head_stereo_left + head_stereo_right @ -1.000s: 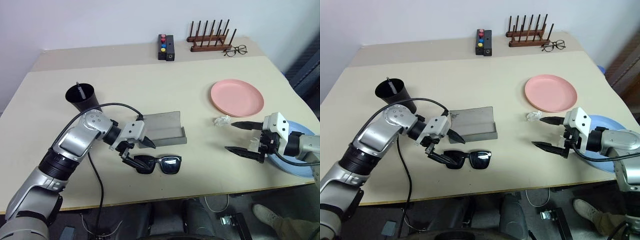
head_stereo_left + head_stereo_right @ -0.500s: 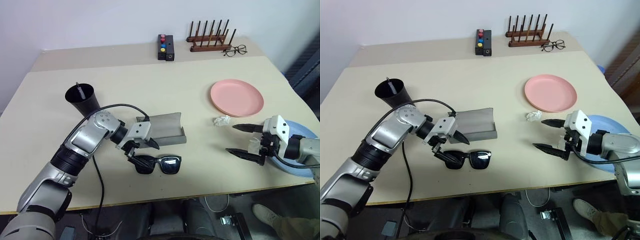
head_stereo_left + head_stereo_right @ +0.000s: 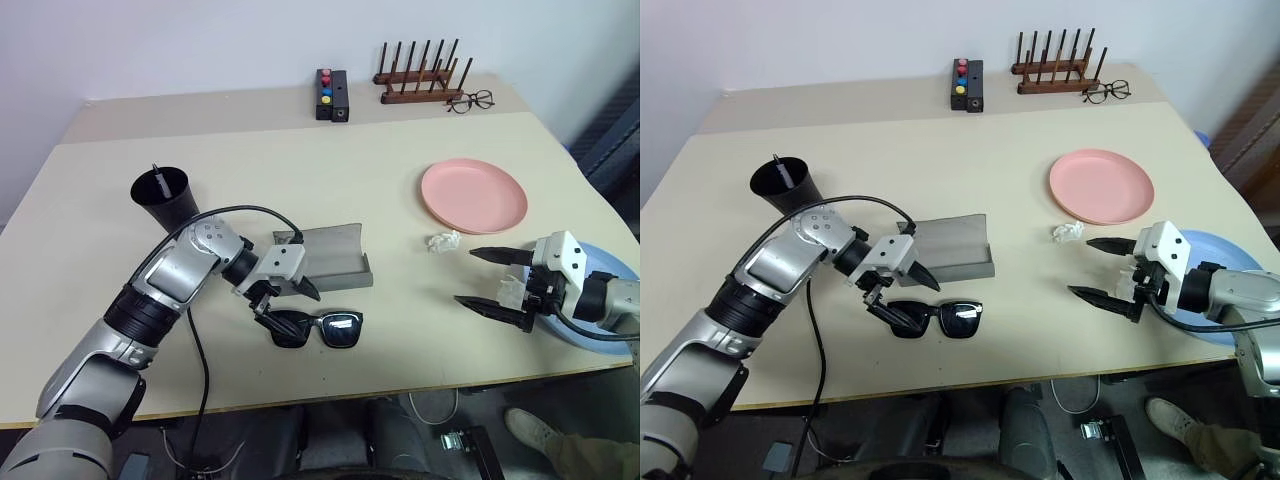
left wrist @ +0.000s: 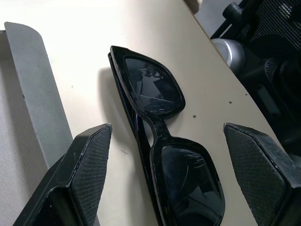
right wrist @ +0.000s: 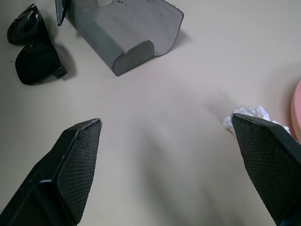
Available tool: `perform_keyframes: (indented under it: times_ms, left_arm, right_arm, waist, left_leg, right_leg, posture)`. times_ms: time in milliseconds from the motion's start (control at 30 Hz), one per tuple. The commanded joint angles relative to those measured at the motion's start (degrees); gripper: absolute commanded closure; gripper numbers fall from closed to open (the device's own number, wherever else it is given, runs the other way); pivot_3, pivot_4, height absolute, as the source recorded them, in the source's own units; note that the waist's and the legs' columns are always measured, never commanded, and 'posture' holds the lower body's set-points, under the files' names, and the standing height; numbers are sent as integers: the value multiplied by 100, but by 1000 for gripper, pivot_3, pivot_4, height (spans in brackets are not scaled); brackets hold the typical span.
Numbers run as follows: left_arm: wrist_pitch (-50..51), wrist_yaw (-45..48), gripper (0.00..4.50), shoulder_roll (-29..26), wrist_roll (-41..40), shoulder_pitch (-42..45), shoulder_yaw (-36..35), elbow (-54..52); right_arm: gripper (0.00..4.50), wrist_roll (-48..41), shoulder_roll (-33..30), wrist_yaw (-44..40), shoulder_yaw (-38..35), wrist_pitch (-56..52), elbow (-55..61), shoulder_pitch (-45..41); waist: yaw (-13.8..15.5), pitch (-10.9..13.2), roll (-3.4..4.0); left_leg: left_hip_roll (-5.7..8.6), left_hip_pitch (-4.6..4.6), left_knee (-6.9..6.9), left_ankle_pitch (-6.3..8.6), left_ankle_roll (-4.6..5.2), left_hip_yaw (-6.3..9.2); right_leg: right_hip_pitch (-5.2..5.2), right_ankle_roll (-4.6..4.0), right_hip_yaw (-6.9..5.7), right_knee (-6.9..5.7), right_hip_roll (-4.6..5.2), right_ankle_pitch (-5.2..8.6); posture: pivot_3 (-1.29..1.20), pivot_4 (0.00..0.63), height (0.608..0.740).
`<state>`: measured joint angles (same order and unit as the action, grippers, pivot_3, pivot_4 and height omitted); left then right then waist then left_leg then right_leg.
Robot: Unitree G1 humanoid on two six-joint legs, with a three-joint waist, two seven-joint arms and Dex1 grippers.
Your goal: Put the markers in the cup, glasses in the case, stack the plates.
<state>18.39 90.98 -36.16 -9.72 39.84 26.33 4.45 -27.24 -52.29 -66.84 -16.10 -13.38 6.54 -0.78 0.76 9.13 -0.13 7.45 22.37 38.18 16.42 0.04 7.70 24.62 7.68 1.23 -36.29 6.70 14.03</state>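
The black sunglasses [image 3: 322,328] lie folded on the table just in front of the open grey case [image 3: 330,258]. My left gripper [image 3: 292,308] is open over their left end, and in the left wrist view the sunglasses [image 4: 160,127] lie between its two fingers [image 4: 89,160]. The black cup [image 3: 162,197] stands at the left with a marker [image 3: 157,176] standing in it. The pink plate [image 3: 473,195] sits at the right. The blue plate [image 3: 608,268] is at the right edge, partly behind my right gripper [image 3: 465,277], which is open and holds nothing.
A crumpled white scrap [image 3: 441,241] lies between the pink plate and my right gripper. At the back stand a black box with coloured buttons [image 3: 332,95], a wooden peg rack [image 3: 420,82] and wire-framed spectacles [image 3: 470,100]. The table's front edge runs close below the sunglasses.
The left forearm has swung slightly to the right. Both grippers remain open and roughly in place, and the sunglasses have not moved.
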Motion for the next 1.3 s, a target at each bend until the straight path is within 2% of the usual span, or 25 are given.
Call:
perform_keyframes:
  times_ms: [33,500,600,800,1233,1300]
  left_arm:
    - [-89,61,629,-12,62,9,68,-86]
    - [-162,91,629,89,187,26,239,-28]
    - [-177,102,1458,104,221,27,233,2]
    - [-227,103,4403,117,322,50,234,66]
    - [-229,92,4465,132,280,66,161,75]
    - [-287,69,3927,149,299,95,150,119]
  right_arm:
    - [0,-80,3,7,-145,48,185,-7]
    - [0,-114,-11,65,-264,25,320,152]
    - [0,-113,10,99,-288,27,367,207]
    - [0,-143,-6,146,-351,11,433,296]
    - [0,-131,-64,120,-429,-39,429,311]
    - [0,-121,-49,136,-417,-31,434,302]
  waist:
    - [-3,0,0]
    - [1,0,0]
    - [-2,0,0]
    - [2,0,0]
    - [-1,-1,0]
    - [0,-1,0]
  left_leg:
    - [0,0,0,0,0,0]
    - [0,0,0,0,0,0]
    - [0,0,0,0,1,0]
    - [0,0,0,0,1,0]
    - [0,-3,0,1,1,0]
    - [0,-2,0,1,1,0]
  right_leg:
    - [0,0,0,0,0,0]
    - [0,0,0,0,0,0]
    - [-1,0,0,0,0,0]
    - [-1,0,0,0,0,0]
    - [-4,0,-1,1,0,0]
    - [-4,0,0,1,0,0]
  posture:
    - [0,150,740]
    - [0,150,740]
    - [0,150,740]
    - [0,150,740]
    - [0,150,740]
    - [0,150,740]
